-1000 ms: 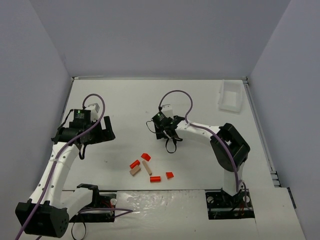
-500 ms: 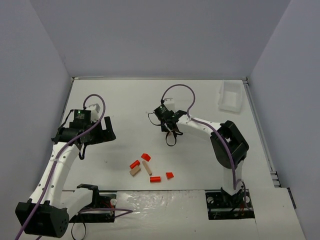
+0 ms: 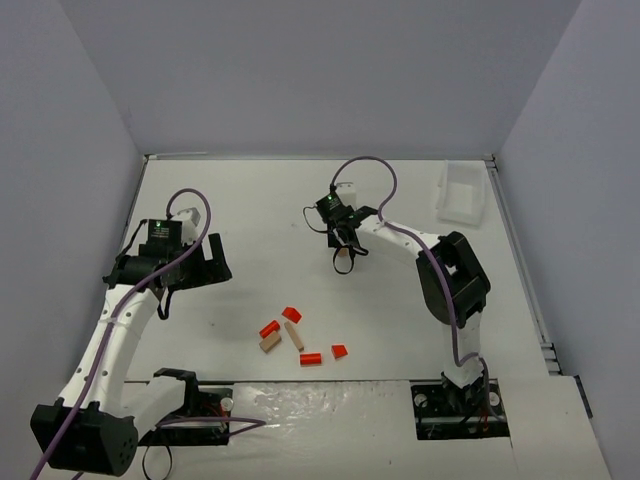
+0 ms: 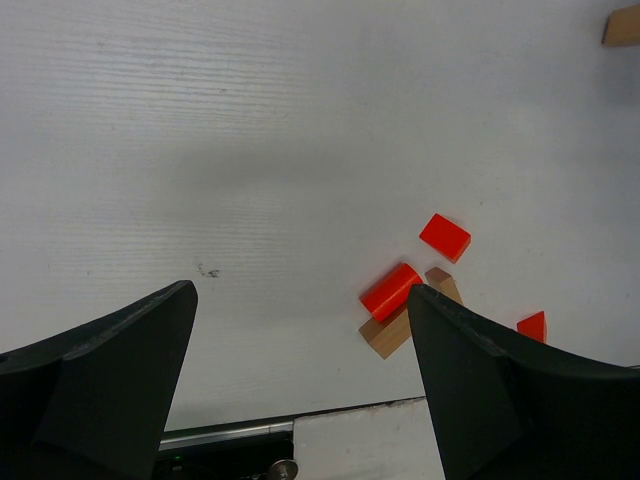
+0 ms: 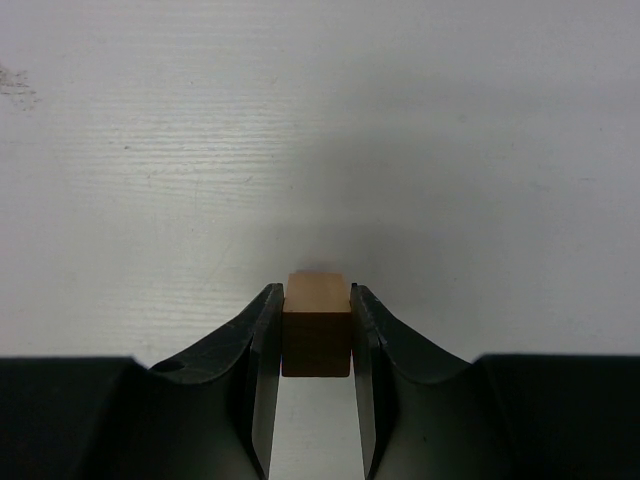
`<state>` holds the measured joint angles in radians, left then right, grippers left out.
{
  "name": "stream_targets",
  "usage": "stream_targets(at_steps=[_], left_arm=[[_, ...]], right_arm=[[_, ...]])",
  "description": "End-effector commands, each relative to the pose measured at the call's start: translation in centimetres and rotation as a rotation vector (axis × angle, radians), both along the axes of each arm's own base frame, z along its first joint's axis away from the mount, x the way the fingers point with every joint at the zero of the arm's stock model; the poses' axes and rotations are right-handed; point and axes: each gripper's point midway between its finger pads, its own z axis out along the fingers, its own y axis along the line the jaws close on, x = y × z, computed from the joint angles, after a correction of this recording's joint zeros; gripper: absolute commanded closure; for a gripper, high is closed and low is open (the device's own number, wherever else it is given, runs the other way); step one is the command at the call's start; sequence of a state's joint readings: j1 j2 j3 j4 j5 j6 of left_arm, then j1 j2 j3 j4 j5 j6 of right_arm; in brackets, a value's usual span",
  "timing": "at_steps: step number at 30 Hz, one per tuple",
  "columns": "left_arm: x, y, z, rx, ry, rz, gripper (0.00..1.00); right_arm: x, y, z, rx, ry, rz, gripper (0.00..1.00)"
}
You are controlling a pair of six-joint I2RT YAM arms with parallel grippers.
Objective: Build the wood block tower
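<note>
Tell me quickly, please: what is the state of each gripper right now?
Left gripper: open, holding nothing.
Right gripper: closed on a small tan wooden block.

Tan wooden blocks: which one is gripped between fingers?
The tan block pinched between the right arm's fingers, away from the pile. The other two lie loose among the red pieces.
</note>
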<state>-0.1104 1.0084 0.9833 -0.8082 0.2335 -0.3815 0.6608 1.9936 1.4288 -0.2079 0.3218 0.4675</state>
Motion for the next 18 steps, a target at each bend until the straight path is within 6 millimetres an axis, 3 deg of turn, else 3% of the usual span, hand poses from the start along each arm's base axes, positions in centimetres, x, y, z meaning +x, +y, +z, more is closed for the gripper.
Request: stream_targets(at_steps=[1, 6, 10, 14, 18], left_arm=[[0.3, -0.4, 0.4, -0.022, -0.014, -0.001, 0.16], [0.3, -0.9, 0.3, -0.043, -0.005, -0.02, 0.16], [0.0, -1.6, 0.2, -0.064, 0.004, -0.053, 0.16], [-0.7, -3.1, -0.1, -0.078, 0.018, -0.117, 0.16], [-1.7, -5.5, -1.1, -0.059, 0.058, -0.21, 0.17]], right_arm=[[0.6, 0.8, 0.8, 0.032, -0.012, 0.0, 0.97], [0.6, 0.8, 1.4, 0.044, -0.021, -0.007, 0.67], [0.8, 0.8, 3.8, 0.068, -0.065, -0.001, 0.45], [0.7, 1.0, 7.5, 0.105, -0.12, 0.042, 0.34], [0.0, 0.3, 11.0, 0.151, -0.166, 0.069, 0.31]])
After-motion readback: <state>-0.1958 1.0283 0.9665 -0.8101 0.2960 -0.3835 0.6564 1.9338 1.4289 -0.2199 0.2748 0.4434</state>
